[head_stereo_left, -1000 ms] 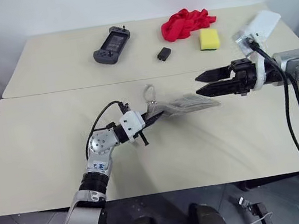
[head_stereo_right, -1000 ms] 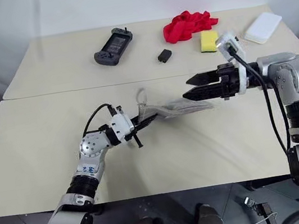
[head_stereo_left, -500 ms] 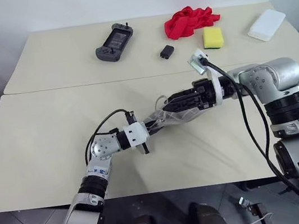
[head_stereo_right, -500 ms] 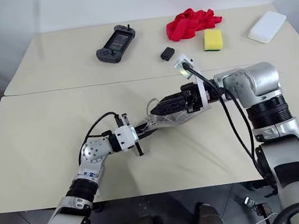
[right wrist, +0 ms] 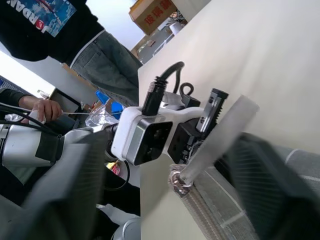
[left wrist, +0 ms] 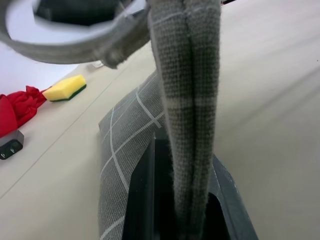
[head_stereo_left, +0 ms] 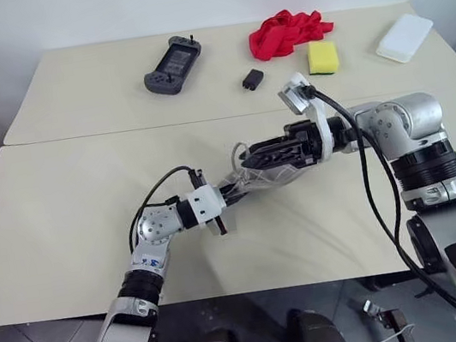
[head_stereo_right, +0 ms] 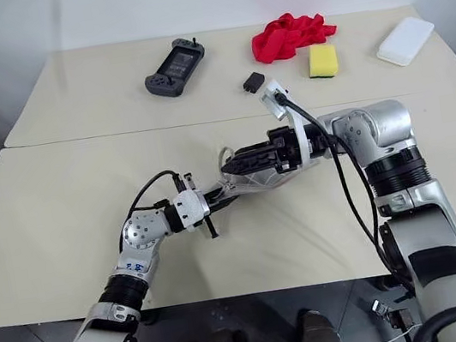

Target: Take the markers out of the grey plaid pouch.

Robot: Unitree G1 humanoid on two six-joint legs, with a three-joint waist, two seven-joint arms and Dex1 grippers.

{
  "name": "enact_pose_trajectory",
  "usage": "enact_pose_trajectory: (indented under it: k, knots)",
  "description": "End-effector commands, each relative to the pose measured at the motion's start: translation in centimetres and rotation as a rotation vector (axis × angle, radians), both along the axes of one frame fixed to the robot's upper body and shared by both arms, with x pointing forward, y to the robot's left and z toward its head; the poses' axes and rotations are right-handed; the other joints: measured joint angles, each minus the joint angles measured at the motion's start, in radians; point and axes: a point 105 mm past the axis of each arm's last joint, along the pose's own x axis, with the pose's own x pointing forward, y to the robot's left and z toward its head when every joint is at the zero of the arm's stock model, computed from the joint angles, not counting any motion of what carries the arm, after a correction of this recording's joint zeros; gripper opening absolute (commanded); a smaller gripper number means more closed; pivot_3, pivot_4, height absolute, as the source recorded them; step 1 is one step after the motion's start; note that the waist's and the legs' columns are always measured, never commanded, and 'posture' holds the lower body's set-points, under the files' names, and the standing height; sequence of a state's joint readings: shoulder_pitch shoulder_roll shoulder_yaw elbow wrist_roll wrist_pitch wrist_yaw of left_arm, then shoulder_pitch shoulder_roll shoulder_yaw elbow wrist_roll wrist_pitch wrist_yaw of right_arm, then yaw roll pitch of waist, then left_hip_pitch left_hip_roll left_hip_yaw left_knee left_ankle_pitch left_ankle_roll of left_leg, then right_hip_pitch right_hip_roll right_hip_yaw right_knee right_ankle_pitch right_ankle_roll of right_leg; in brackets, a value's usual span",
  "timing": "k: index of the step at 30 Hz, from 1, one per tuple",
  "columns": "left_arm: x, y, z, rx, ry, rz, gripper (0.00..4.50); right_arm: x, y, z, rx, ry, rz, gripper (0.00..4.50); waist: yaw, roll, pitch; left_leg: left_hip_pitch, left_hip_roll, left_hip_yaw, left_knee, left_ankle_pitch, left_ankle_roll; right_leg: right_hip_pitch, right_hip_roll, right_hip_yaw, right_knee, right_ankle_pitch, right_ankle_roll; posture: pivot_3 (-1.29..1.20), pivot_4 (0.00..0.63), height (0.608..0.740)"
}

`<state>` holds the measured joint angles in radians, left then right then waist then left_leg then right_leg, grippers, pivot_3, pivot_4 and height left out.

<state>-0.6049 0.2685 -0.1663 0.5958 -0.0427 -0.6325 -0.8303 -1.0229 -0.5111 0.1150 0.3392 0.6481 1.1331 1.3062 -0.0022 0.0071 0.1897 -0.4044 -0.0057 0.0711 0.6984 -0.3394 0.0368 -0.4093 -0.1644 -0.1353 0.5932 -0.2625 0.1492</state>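
Now the right claw (head_stereo_left: pixel 248 160) has been swung in from well off to the side and brought to the mouth of the pouch (head_stereo_left: pixel 268 176), so reaching inside for the markers is judged close. Its fingers are seen part-spread, with nothing gripped. The pouch's near end is clamped in the left claw (head_stereo_left: pixel 230 191), above the surface (head_stereo_left: pixel 64 232).

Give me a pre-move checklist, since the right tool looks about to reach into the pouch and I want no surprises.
1. Left tool shut on grey plaid pouch: ok.
2. Pouch lifted off the table at the held end: ok.
3. Right tool at the pouch's upper edge: ok.
4. Right tool inside the opening: cannot tell.
5. Markers seen: not ok, none visible.
6. Red cloth, yellow sponge well clear: ok.
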Motion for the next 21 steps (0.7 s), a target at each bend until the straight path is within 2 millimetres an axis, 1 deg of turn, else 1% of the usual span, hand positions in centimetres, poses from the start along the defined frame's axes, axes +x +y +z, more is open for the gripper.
enact_pose_trajectory:
  k: [1,6,7,8,12,13,15,18,19,21]
  knots:
    - [-0.1,0.2,1.2,-0.034,-0.029,0.000,0.00,-0.7,0.7,0.8,0.057,-0.045,0.052,2.19,-0.001,0.000,0.000,0.000,0.000,0.000,0.000,0.000,0.000,0.000,0.000,0.000,0.000,0.000,0.000,0.00,0.150,0.740]
    - [0.0,0.2,1.3,-0.038,-0.021,-0.001,0.00,-0.4,1.2,0.2,0.065,-0.055,0.048,0.42,0.000,0.000,0.000,0.000,0.000,0.000,0.000,0.000,0.000,0.000,0.000,0.000,0.000,0.000,0.000,0.00,0.150,0.740]
    - [0.0,0.3,1.3,-0.038,-0.021,-0.001,0.00,-0.4,1.3,0.1,0.065,-0.054,0.047,0.12,0.000,0.000,0.000,0.000,0.000,0.000,0.000,0.000,0.000,0.000,0.000,0.000,0.000,0.000,0.000,0.00,0.150,0.740]
    - [0.0,0.3,1.3,-0.037,-0.020,-0.001,0.00,-0.4,1.4,0.0,0.065,-0.054,0.045,0.01,0.000,0.000,0.000,0.000,0.000,0.000,0.000,0.000,0.000,0.000,0.000,0.000,0.000,0.000,0.000,0.00,0.150,0.740]
    - [-0.2,0.4,1.3,-0.041,-0.008,-0.008,0.00,-0.1,1.3,0.1,0.082,-0.081,0.024,0.01,-0.001,0.000,0.000,0.000,0.000,0.000,0.000,0.000,0.000,0.000,0.000,0.000,0.000,0.000,0.000,0.00,0.150,0.740]
    - [-0.3,0.4,1.3,-0.048,0.007,-0.016,0.00,-0.1,1.1,0.3,0.095,-0.096,0.016,0.01,0.000,0.000,0.000,0.000,0.000,0.000,0.000,0.000,0.000,0.000,0.000,0.000,0.000,0.000,0.000,0.00,0.150,0.740]
    - [-0.5,0.6,1.7,-0.100,0.057,-0.029,0.00,0.0,-0.5,1.1,0.128,-0.122,-0.015,0.01,0.001,0.000,0.000,0.000,0.000,0.000,0.000,0.000,0.000,0.000,0.000,0.000,0.001,0.000,0.000,0.00,0.150,0.740]
    - [-0.7,1.0,2.5,-0.199,0.192,-0.056,0.00,0.7,-3.1,2.3,0.158,-0.159,-0.107,0.01,0.002,0.000,0.000,0.000,0.000,-0.001,0.000,0.000,0.000,0.000,0.000,0.000,0.001,0.000,0.000,0.00,0.150,0.740]
    - [-0.8,1.2,2.6,-0.238,0.271,-0.074,0.00,1.0,-4.0,2.6,0.160,-0.166,-0.144,0.01,0.001,0.000,0.000,0.000,0.000,-0.001,0.001,0.000,0.000,0.000,0.000,0.000,0.001,0.000,0.000,0.00,0.150,0.740]
    - [-1.4,1.6,2.6,-0.276,0.393,-0.110,0.00,1.7,-6.4,3.7,0.174,-0.181,-0.243,0.01,0.000,0.000,0.000,0.000,0.000,-0.002,0.001,0.000,0.000,0.000,0.000,0.000,0.001,0.000,0.000,0.00,0.150,0.740]
